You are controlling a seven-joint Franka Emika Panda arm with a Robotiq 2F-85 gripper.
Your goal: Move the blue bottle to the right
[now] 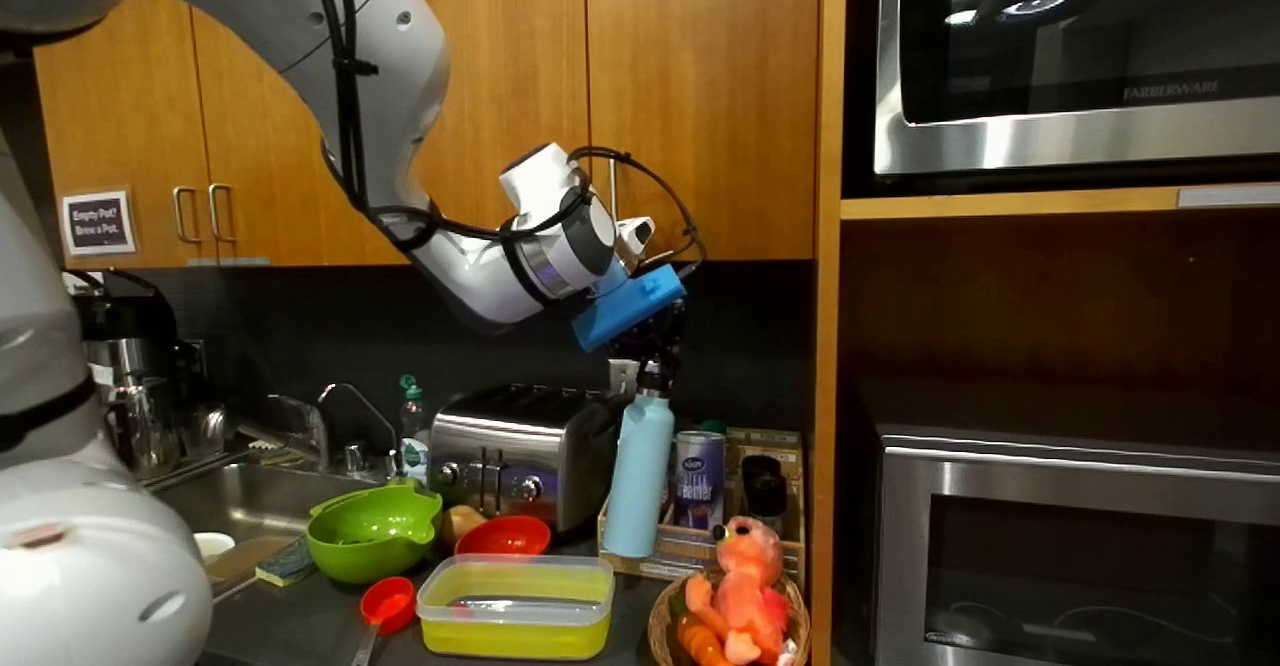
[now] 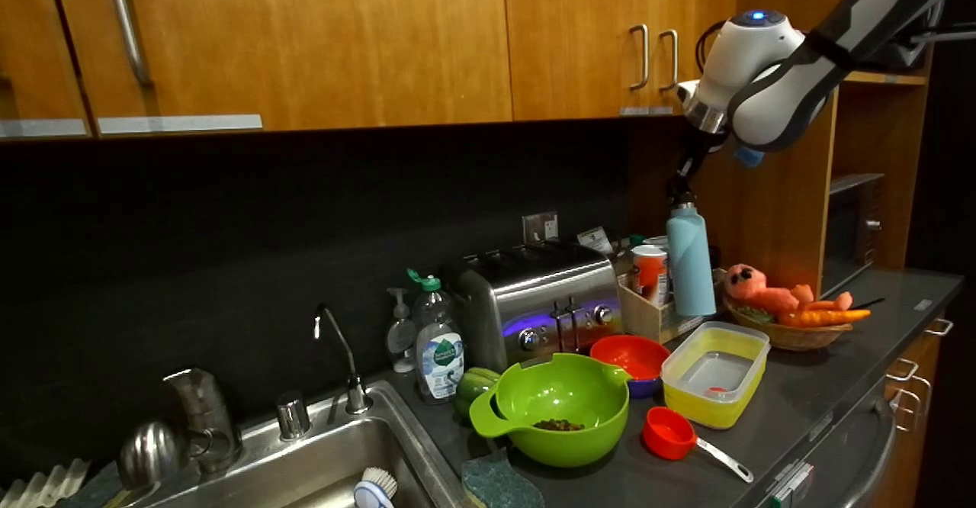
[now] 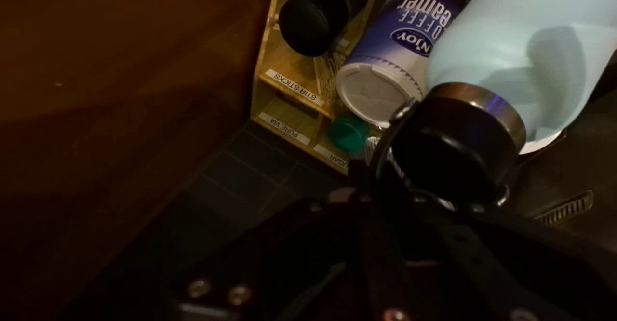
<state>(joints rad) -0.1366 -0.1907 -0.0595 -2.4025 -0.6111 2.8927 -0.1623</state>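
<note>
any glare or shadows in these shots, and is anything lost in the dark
In the wrist view, a shadow falls across the bottle and the frame's left is very dim; in an exterior view, the upper microwave shows bright reflections; in an exterior view, the toaster has glare and the wall looks nearly black.

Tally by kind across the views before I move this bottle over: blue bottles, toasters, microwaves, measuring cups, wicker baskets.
Blue bottle: 1
Toaster: 1
Upper microwave and lower microwave: 2
Measuring cup: 1
Wicker basket: 1
Total: 6

A kitchen: sink [image 2: 320,462], toaster [image 2: 537,302], microwave [image 1: 1080,56], wooden cabinets [image 2: 343,43]
</note>
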